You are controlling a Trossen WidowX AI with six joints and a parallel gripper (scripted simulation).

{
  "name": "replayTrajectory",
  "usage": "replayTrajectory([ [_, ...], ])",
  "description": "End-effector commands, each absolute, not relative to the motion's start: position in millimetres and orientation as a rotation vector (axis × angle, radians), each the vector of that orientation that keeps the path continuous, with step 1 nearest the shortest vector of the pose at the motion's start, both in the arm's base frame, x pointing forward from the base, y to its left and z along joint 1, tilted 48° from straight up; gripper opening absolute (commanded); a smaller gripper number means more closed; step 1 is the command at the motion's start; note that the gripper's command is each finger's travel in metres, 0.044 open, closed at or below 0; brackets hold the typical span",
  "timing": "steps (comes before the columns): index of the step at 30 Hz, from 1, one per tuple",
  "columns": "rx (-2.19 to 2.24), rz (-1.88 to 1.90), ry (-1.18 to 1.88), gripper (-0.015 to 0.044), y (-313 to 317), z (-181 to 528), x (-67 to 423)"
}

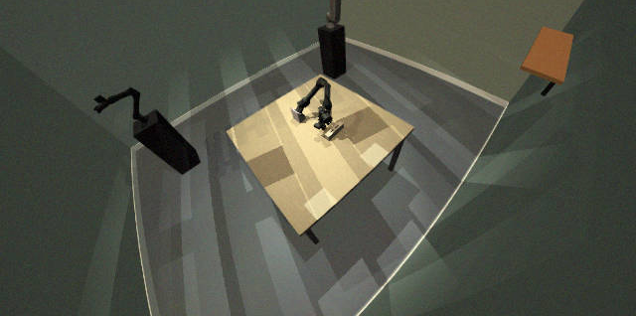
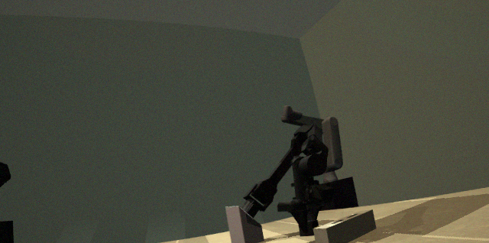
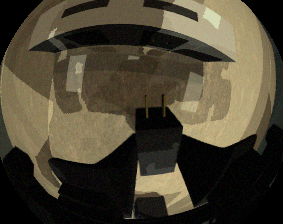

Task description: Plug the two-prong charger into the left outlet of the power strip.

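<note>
My gripper (image 3: 153, 136) (image 1: 300, 108) (image 2: 250, 202) is shut on the black two-prong charger (image 3: 154, 137). Its two prongs point forward, away from the wrist. In the wrist view the grey power strip (image 3: 135, 4) spans the top of the picture, with two dark outlets on its lit face, one left and one right. The prongs stand short of it, with a gap between. In the top and exterior views the gripper points down beside the long grey power strip on the table. The charger is too small to make out there.
The long grey power strip with a dark slot on top lies beside the gripper on the wooden table (image 1: 308, 172). Two other arms on black pedestals (image 1: 332, 50) (image 1: 164, 142) stand on the floor beyond the table.
</note>
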State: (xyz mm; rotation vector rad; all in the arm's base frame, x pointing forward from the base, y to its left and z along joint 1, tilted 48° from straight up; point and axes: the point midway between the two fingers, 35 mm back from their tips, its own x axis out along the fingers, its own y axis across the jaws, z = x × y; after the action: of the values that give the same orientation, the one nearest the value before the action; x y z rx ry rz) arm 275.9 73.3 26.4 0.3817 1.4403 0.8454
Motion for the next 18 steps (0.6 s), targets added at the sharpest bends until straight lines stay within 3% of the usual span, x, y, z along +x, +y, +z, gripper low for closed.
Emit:
replayTrajectory([
  [1,0.414,0.83,1.452,0.0,84.2,34.9,271.8],
  [18,0.519,0.783,1.508,0.0,120.3,60.0,257.2],
])
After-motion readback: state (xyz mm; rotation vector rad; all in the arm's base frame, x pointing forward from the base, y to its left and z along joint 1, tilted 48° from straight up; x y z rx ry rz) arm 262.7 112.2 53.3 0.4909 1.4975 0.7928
